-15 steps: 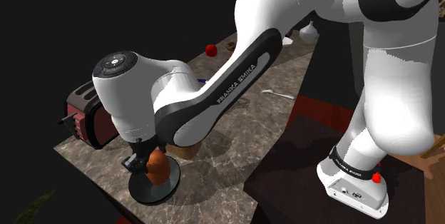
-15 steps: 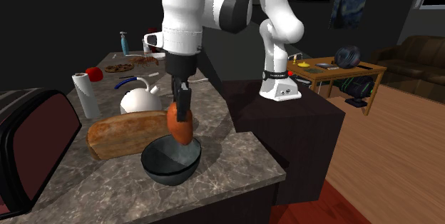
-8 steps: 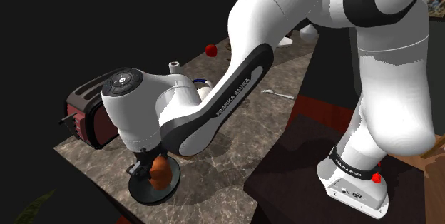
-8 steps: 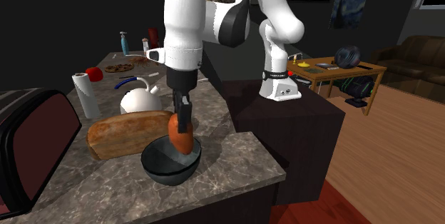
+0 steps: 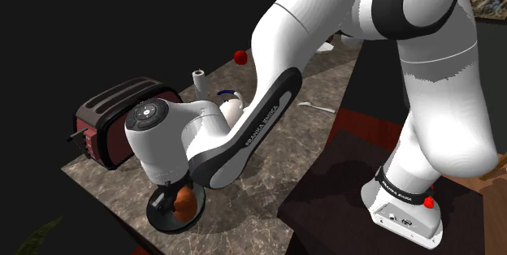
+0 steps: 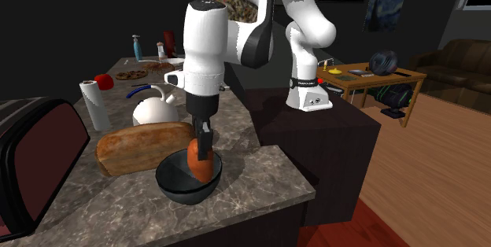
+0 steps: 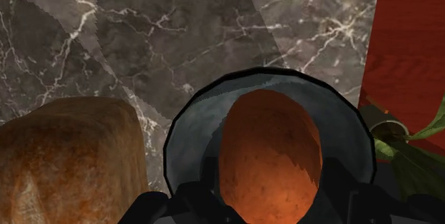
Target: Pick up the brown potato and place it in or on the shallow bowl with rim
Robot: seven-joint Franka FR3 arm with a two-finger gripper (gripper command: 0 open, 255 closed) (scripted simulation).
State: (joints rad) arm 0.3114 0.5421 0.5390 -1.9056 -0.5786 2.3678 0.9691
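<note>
Gripper [image 6: 204, 154] is down over the dark bowl [image 6: 175, 187], which sits at the near end of the marbled stone counter [image 6: 263, 176] in the second exterior view. The black fingers [image 6: 206, 137] are clamped on the orange-brown potato [image 6: 194, 164]. In the wrist view I see one finger against each flank, with no gap on either side. The potato stands roughly upright, its long axis running along the fingers. Its lower end is below the bowl's rim and inside the hollow; its upper end sits between the fingers, above the rim. I cannot tell whether its lower end touches the bowl's floor — the bowl wall hides that point in both exterior views. Seen along the gripper, the potato sits close to the middle of the bowl's round opening, with the dark rim showing around it on the far side. A brown loaf of bread [image 6: 135, 148] lies on the counter just beside the bowl, on the second exterior view's left, and I cannot tell whether the two touch. A dark red toaster [image 5: 107, 125] stands farther along the same end of the counter. Behind the loaf are a white teapot [image 6: 154, 111] and an upright paper towel roll [image 6: 94, 104], and a red apple [image 6: 103, 79] lies well beyond them.
</note>
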